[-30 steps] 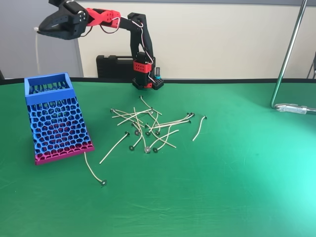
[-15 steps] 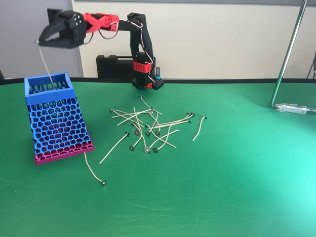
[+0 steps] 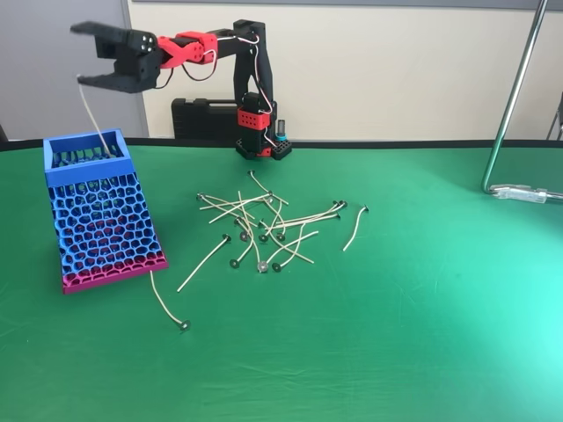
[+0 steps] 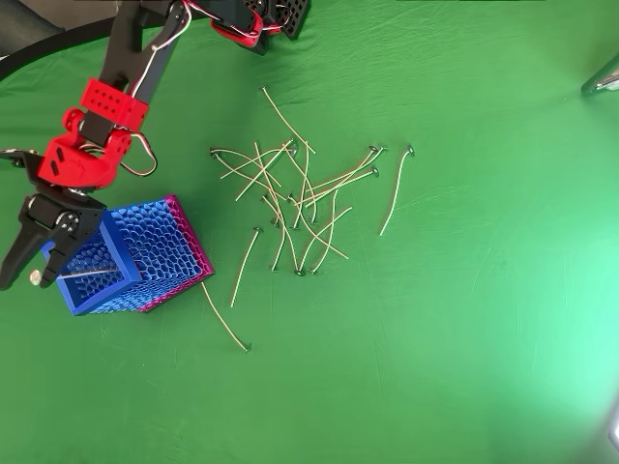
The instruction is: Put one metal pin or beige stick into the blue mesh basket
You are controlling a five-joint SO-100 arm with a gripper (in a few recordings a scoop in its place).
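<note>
Stick (image 3: 95,121) hangs below the hand (image 3: 88,54), long axis near vertical with a slight lean, its lower end inside the basket (image 3: 86,164) mouth. Hand is above the basket at the counter's (image 3: 422,316) back-left corner, fingers spread wide; the stick's top end lies at the lower fingertip, but contact there is too fine to resolve. Judgement: stick is released or about to be, but still hangs at the lower fingertip.

Overhead view: hand (image 4: 27,261) sits over the basket's (image 4: 145,253) outer edge, the stick (image 4: 92,275) showing as a pale line across the opening, a small grey disc at its outer end beside the fingers.

Basket: tall, rectangular, blue honeycomb mesh walls, solid blue rim, magenta band at the base; plastic, rigid-looking. Stick: thin, beige, slightly curved.

Loose pile (image 3: 264,224) of like sticks mid-counter, well apart from the basket; one stray (image 3: 165,303) lies just beside the basket's base toward the front edge. Counter covering is green, matte cloth.
</note>
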